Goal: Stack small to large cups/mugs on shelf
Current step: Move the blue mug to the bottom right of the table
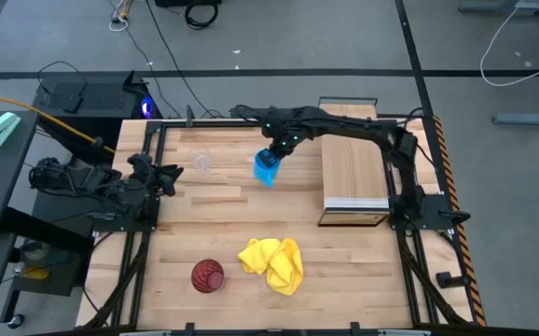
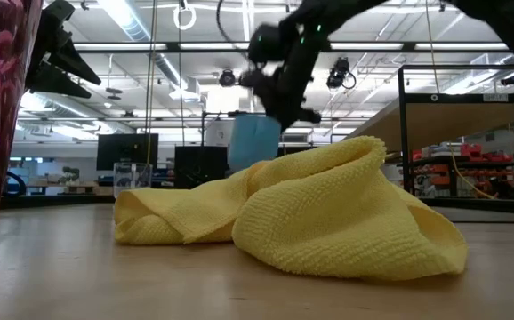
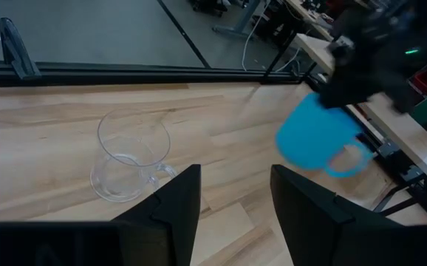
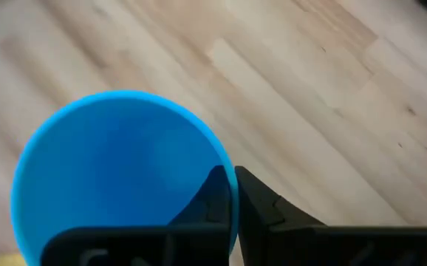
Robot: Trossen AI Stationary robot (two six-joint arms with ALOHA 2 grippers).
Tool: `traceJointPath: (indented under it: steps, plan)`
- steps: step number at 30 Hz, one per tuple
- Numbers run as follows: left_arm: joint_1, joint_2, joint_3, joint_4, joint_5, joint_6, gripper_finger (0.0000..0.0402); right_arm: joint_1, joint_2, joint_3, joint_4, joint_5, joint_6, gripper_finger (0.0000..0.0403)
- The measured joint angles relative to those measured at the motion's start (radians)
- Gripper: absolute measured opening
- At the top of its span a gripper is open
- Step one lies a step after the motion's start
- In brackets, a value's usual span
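Note:
The bright blue mug (image 1: pixel 268 169) is held by my right gripper (image 1: pixel 279 149) over the far middle of the table; it also shows in the low view (image 2: pixel 255 140) and the left wrist view (image 3: pixel 317 137). The small clear cup (image 1: pixel 201 161) stands upright on the table to its left and shows in the left wrist view (image 3: pixel 128 157). The dark red ribbed tumbler (image 1: pixel 207 275) stands near the front edge. The light-wood shelf (image 1: pixel 353 177) stands at the right. My left gripper (image 3: pixel 232 196) is open and empty at the table's left, pointing toward the clear cup. My right gripper holds the blue mug by its rim (image 4: pixel 227 193), one finger inside the mug and one outside the wall. The fingers come from above, pointing down. The mug hangs below them, mouth up and a little tilted, its handle (image 3: pixel 346 159) toward the table's front; it looks clear of the table.
A crumpled yellow cloth (image 1: pixel 271 263) lies near the front middle, beside the red tumbler, and fills the low view's foreground (image 2: pixel 310 209). Black frame rails run along the table's left and right sides. Bare tabletop lies between the mug and the shelf.

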Motion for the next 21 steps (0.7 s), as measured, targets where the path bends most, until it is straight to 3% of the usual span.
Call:
traceJointPath:
  steps: [5,11,16,21]
  plan:
    - [0.000,0.000,0.000,-0.001,0.000,0.001,0.0172,0.083,-0.167,0.005,-0.077,0.011,0.018,0.0006]
    - [0.000,0.000,0.000,-0.016,0.000,0.001,0.0172,0.257,-0.372,0.006,-0.212,0.111,0.106,0.0006]
    - [0.000,0.000,0.000,-0.020,0.000,0.001,0.0172,0.475,-0.466,0.006,-0.362,0.179,0.291,0.0006]
    - [0.000,0.000,0.000,-0.020,0.000,0.000,0.0172,0.719,-0.470,-0.003,-0.541,0.256,0.553,0.0005]
